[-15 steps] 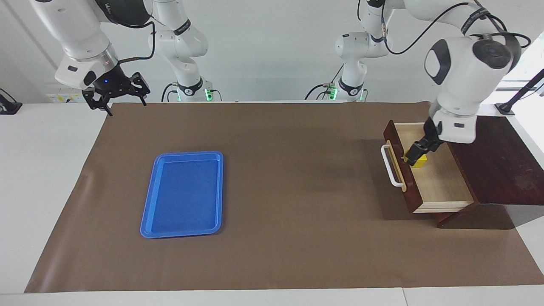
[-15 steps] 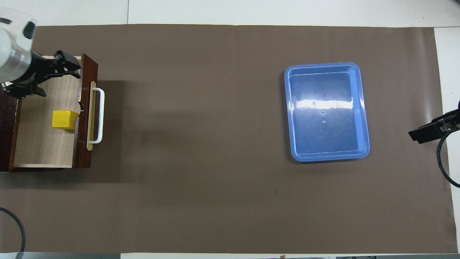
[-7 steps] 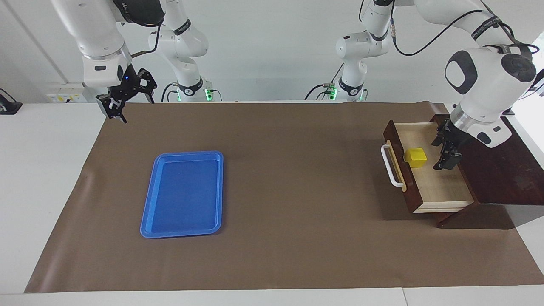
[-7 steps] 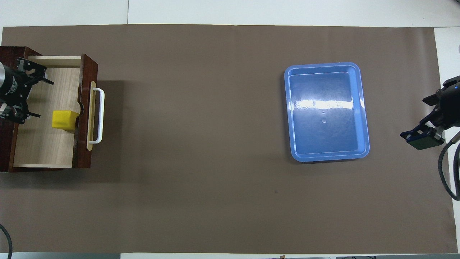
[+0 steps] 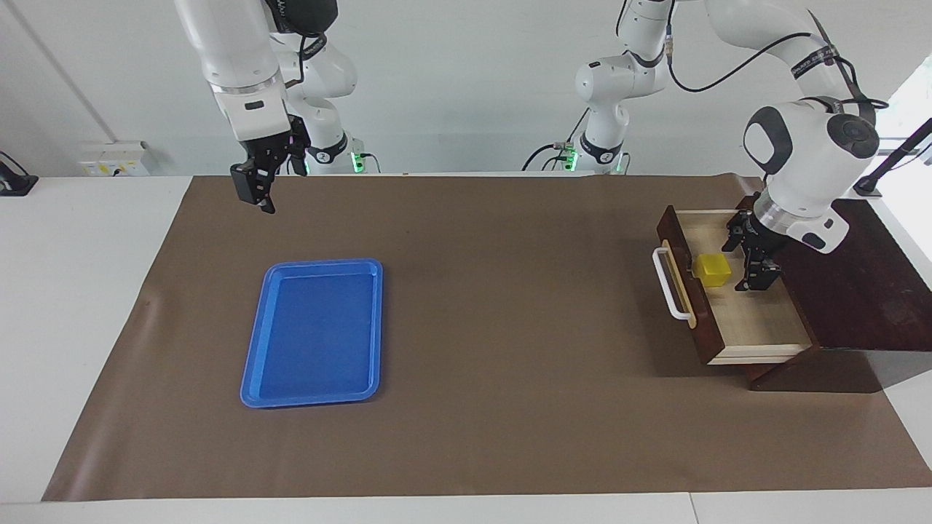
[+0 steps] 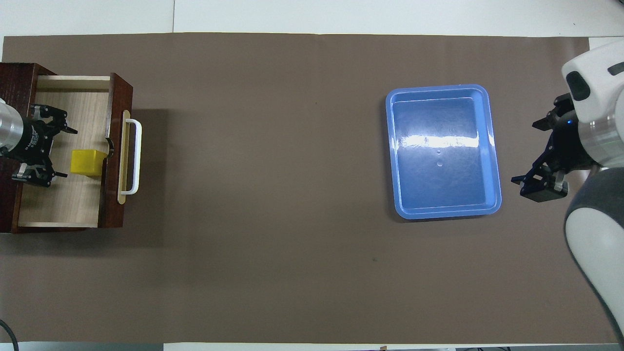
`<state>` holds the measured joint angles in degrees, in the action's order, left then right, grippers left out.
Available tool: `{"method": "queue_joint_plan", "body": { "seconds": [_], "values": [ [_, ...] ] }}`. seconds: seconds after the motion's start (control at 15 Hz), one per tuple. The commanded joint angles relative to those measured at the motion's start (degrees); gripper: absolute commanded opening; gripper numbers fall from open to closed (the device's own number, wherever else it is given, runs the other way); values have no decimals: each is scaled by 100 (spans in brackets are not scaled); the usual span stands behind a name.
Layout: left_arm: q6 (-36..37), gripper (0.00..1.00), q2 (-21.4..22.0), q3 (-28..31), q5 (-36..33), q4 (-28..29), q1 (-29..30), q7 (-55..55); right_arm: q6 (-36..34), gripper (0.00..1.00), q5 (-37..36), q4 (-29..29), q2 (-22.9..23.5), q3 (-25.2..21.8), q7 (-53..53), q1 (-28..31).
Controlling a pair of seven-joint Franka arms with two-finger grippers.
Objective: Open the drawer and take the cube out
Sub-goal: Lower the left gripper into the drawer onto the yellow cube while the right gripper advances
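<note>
Drawer: the dark reddish-brown wooden drawer [image 5: 735, 306] with a white bar handle [image 5: 668, 284] stands pulled out of its dark wooden box [image 5: 859, 284] at my left arm's end of the table, its pale light-wood floor open to view. I judge the opening step done.

Cube: the small bright-yellow cube [image 5: 712, 268] sits on the drawer floor, touching or just short of the inside of the drawer front, near the middle of its width. It has not been lifted.

My left gripper: my left gripper [image 5: 750, 258] is coming down above the open drawer, just beside the cube on the side away from the handle. In the overhead view its fingers [image 6: 53, 127] are spread apart and hold nothing, with the cube [image 6: 87, 162] just ahead of the gap. I judge this a line-up for a grasp, the fingers set wide so they can pass on either side of the cube.

My right gripper: my right gripper [image 5: 251, 191] is raised over the brown table cover [image 5: 510, 407] toward my right arm's end, between my base and the flat blue plastic tray [image 5: 314, 332]. Its fingers are apart. This arm is moving toward the tray.

Next move, as I judge it: lower around the cube, close, lift straight up to clear the drawer front.

Risk: the cube lies so close to the drawer front that a fingertip may strike wood.
</note>
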<state>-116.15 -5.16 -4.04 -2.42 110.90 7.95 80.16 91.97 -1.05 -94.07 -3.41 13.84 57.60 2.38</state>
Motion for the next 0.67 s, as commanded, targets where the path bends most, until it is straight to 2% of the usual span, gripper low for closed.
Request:
{"method": "queue_joint_plan", "body": {
  "seconds": [0.0,0.2,0.27,0.33,0.4,0.47,0.6],
  "values": [
    [-408,100,306,-18,31,529,-13,446,32,100,675,-41,-2,136,216,-139],
    [-584,100,253,-27,31,530,-109,842,215,100,693,-111,7,136,348,-535],
    [-584,78,253,-27,31,530,-127,887,269,100,763,-164,-1,136,427,-589],
    [-584,38,253,-27,31,521,-127,835,295,100,920,-190,-2,136,532,-589],
    [-558,4,244,-18,31,495,-127,808,322,100,948,-226,-19,136,594,-589],
    [-515,0,209,-18,22,425,-101,756,322,100,948,-261,-19,136,629,-589],
    [-279,0,78,-9,13,92,-66,676,339,100,948,-261,-28,154,638,-659]
  ]
}}
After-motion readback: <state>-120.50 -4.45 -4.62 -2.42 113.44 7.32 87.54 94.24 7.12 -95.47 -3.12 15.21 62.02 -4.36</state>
